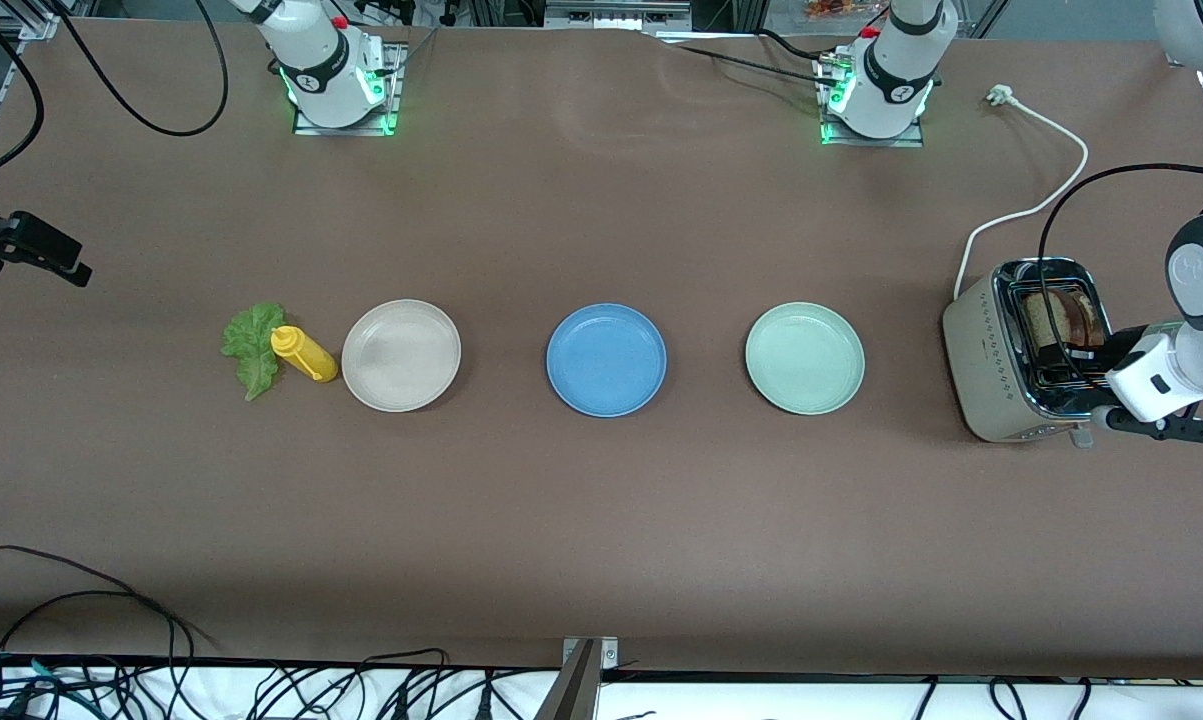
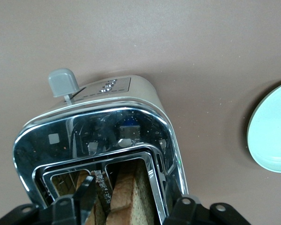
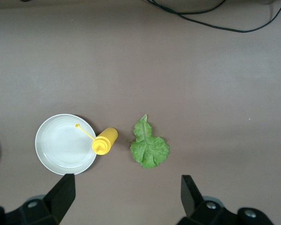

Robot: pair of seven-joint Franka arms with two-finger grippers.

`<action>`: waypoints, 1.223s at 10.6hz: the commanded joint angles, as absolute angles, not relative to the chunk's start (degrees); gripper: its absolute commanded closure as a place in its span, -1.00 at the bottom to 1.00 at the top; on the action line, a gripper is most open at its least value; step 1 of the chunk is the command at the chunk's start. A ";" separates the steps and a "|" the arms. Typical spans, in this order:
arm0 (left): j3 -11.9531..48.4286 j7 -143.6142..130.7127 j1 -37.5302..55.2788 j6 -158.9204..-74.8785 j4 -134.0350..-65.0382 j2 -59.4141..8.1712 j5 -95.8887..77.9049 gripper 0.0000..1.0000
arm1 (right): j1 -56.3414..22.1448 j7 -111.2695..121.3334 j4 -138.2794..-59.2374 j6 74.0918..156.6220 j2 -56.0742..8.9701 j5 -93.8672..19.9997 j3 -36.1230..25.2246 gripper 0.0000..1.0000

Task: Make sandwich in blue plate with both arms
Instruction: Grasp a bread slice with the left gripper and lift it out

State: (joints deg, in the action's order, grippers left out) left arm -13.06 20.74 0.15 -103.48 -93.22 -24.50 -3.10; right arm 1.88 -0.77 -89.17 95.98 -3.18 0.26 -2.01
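left gripper (image 2: 131, 206) apart over toaster (image 1: 1001, 375) toast (image 2: 129, 197); right gripper (image 3: 126, 194) apart above lettuce (image 3: 150, 146).

The right gripper (image 3: 126, 197) hangs high over the brown counter (image 3: 201, 70), and its jaws stand wide apart at the lower edge of the frame, one at lower left and one at lower right. In the lower middle of the frame lies a green lettuce leaf (image 3: 149, 148), flat on the counter. Just beside it, toward the frame's left, a yellow squeeze bottle (image 3: 105, 141) stands upright; its thin nozzle reaches over the rim of a pale plate (image 3: 51, 159). The bottle touches the plate's rim. A black cable (image 3: 210, 18) runs along the upper edge of the frame. At the left edge, a small blue piece shows; I cannot tell what it is.
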 commanded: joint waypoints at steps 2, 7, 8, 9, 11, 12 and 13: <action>-13.62 21.45 0.44 -100.55 -93.43 -23.91 -5.54 -0.21 | 1.76 -0.44 -88.33 95.01 -3.16 0.44 -1.93 -1.00; -14.67 22.14 0.35 -99.14 -93.25 -23.91 -5.54 -0.20 | 1.76 -0.44 -88.33 95.10 -3.25 0.44 -1.93 -1.00; -14.85 22.24 0.44 -99.14 -93.08 -23.99 -5.54 -0.20 | 1.76 -0.44 -88.33 95.10 -3.25 0.44 -1.93 -1.00; -14.94 22.24 0.35 -99.14 -93.08 -23.91 -5.54 -0.20 | 1.76 -0.44 -88.33 95.01 -3.25 0.44 -1.93 -1.00; -15.03 22.24 0.35 -98.70 -93.34 -23.91 -5.54 -0.19 | 1.76 -0.53 -88.33 95.01 -3.25 0.44 -1.93 -1.00; -15.55 22.15 0.44 -97.74 -93.34 -23.91 -5.54 -0.14 | 1.76 -0.53 -88.33 95.10 -3.25 0.44 -1.93 -1.00; -15.73 21.71 0.44 -96.52 -93.34 -23.91 -5.54 -0.13 | 1.76 -0.53 -88.33 95.10 -3.25 0.44 -1.93 -1.00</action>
